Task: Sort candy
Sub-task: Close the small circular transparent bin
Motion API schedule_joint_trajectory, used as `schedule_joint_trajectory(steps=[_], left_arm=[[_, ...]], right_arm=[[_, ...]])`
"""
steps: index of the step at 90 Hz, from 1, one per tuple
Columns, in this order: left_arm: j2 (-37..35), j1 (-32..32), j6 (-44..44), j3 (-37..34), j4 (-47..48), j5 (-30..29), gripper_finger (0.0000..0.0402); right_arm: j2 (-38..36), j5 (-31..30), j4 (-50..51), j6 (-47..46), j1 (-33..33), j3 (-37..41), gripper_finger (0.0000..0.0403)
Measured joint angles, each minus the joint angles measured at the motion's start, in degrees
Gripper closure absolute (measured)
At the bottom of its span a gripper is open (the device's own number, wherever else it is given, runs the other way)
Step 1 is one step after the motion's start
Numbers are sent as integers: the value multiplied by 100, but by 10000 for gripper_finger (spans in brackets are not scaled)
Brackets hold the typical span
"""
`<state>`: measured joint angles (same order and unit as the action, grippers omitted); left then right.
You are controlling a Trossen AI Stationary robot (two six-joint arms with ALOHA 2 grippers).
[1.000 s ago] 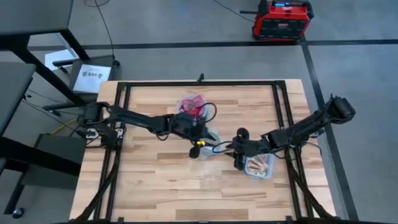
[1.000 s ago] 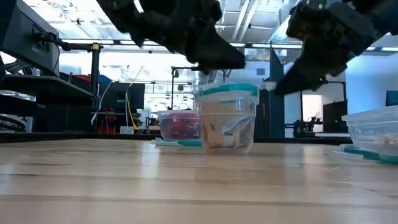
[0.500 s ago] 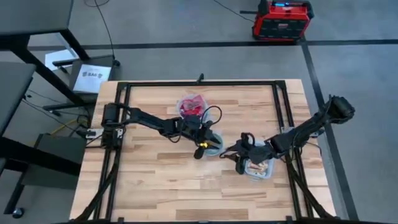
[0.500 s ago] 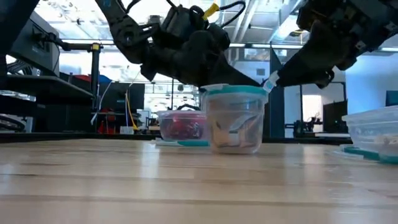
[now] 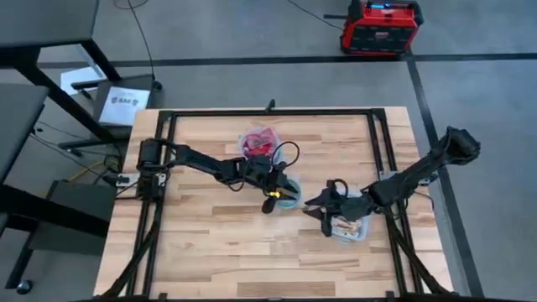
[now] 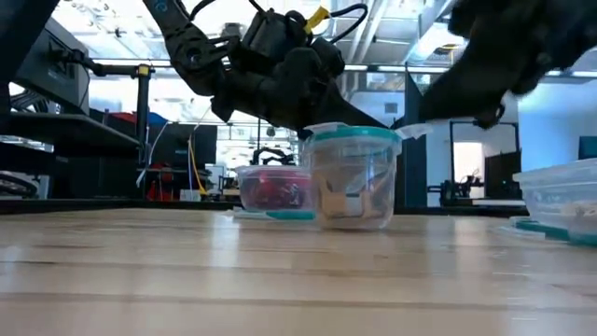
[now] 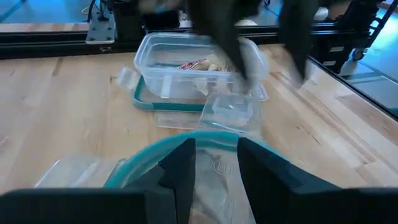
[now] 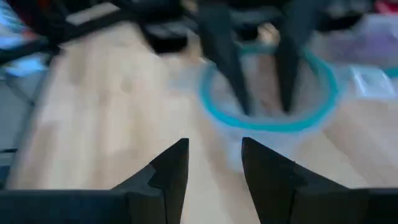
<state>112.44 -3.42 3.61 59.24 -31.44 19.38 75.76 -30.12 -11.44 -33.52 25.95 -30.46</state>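
A clear round bowl [image 5: 290,198] with a teal rim stands mid-table and holds whitish candy [image 6: 347,201]. My left gripper [image 7: 216,155] hangs open over this bowl, its fingers pointing down at the rim [image 7: 124,171]. A second bowl [image 5: 260,143], behind it toward the far edge, is full of red candy [image 6: 272,191]. My right gripper [image 5: 317,208] is open, just right of the teal-rimmed bowl and facing it, with nothing between its fingers [image 8: 214,158]. It stands between that bowl and the clear tub [image 5: 352,225], which holds mixed candy [image 7: 202,63]. My left gripper's fingers come from above to the teal rim [image 6: 317,131] of the bowl. Whether they touch the rim cannot be told.
A clear flap sticks out from the bowl's rim toward the tub. Black frame rails [image 5: 168,168] run along the table's left, right and far sides. Bare wood [image 5: 226,243] lies toward the near edge.
My left gripper has come down from above to the rim of the teal-rimmed bowl and stayed there. The bowl has shifted a little toward the table's right. My right gripper is moving beside the bowl, blurred in its own view.
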Motion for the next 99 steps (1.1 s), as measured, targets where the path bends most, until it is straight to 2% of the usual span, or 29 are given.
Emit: schedule_joint_trajectory(steps=[21, 36, 53, 72, 80, 88, 99], left_arm=[[4, 2, -19, -4, -9, -5, 295], [7, 72, -76, -7, 2, -35, 295], [7, 286, 236, -15, -44, -254, 295], [-13, 287, 171, -36, -206, -137, 295], [-14, 307, 163, -27, -215, -177, 295], [21, 327, 115, -4, -210, -211, 295], [15, 330, 24, 0, -211, -242, 295]], right_arm=[[417, 159, -39, -6, -336, 0, 266], [429, 199, -120, 189, -524, 0, 266], [467, 383, -254, 254, -635, 11, 266], [1086, 422, -1176, 360, -778, 20, 266], [1278, 387, -1273, 366, -781, -44, 266], [1208, 350, -1215, 378, -782, -65, 266], [773, 469, -570, 404, -763, -95, 266]])
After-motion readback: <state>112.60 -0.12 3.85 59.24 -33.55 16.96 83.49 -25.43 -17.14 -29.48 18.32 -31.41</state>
